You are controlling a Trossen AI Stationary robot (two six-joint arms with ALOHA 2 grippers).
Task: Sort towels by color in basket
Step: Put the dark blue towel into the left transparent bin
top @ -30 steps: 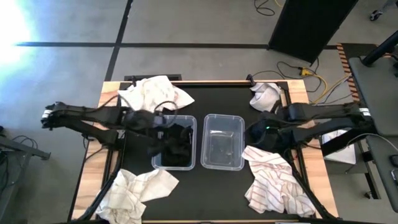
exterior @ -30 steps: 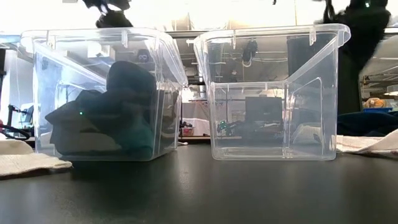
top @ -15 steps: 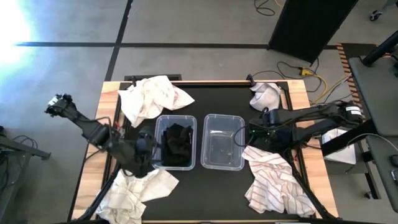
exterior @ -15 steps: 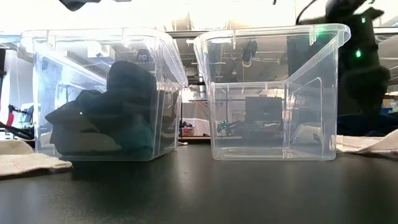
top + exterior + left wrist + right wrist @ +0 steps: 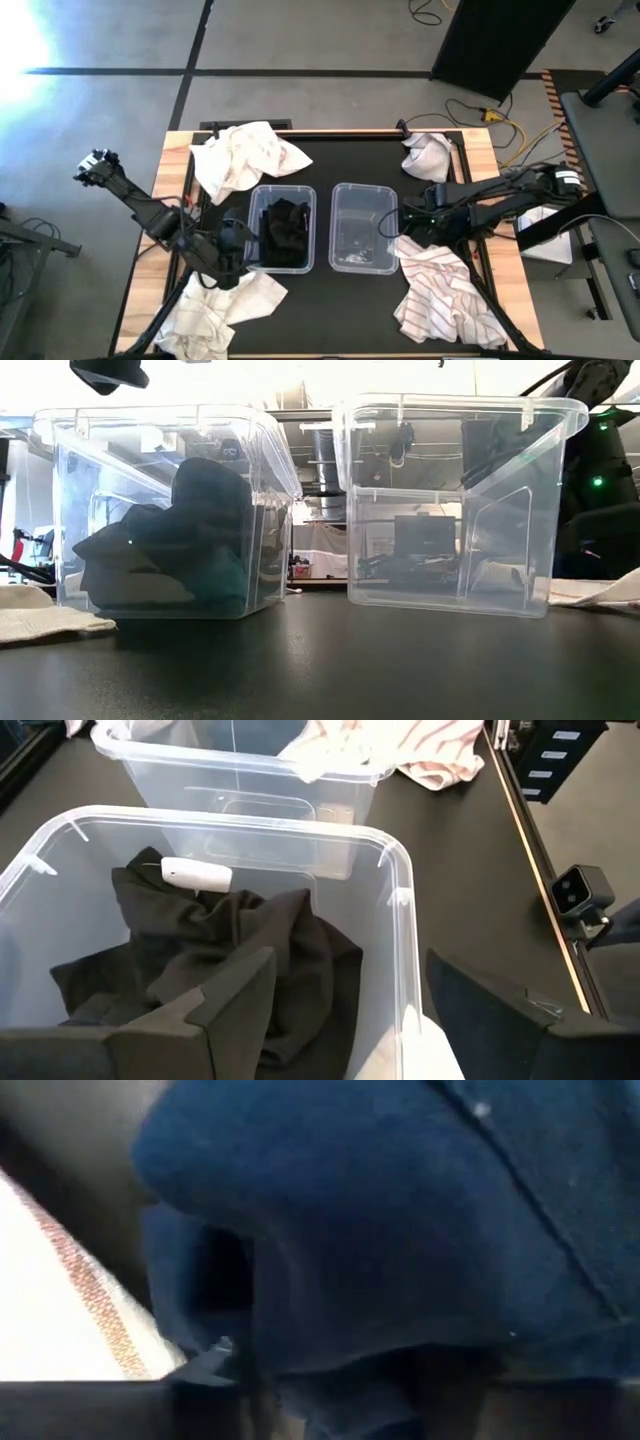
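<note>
Table point(image 5: 330, 290) with a black top and pale wood edges fills the overhead view, carrying two clear plastic bins side by side at its middle. Left clear bin point(image 5: 282, 229) holds a heap of dark towels point(image 5: 215, 960), black and deep green, piled against its wall in the low view. Right clear bin point(image 5: 361, 228) sits just beside it and is tilted in the low view point(image 5: 455, 510), one end lifted off the table.

Light towels lie around the bins: a cream crumpled towel point(image 5: 243, 155) at the far left corner, a second cream towel point(image 5: 222, 305) at the near left, a white towel with thin dark stripes point(image 5: 445, 295) at the near right, and a small white towel point(image 5: 428, 153) at the far right.

Left end effector point(image 5: 228, 258) hovers at the near left corner of the left bin, above the second cream towel, its fingers point(image 5: 215, 1005) spread wide and empty.

Right end effector point(image 5: 408, 222) sits against the right bin's right wall. Its wrist camera is filled by a navy blue towel point(image 5: 400, 1230) pressed close, with striped cloth at one edge; the fingers are gripping the navy towel.
</note>
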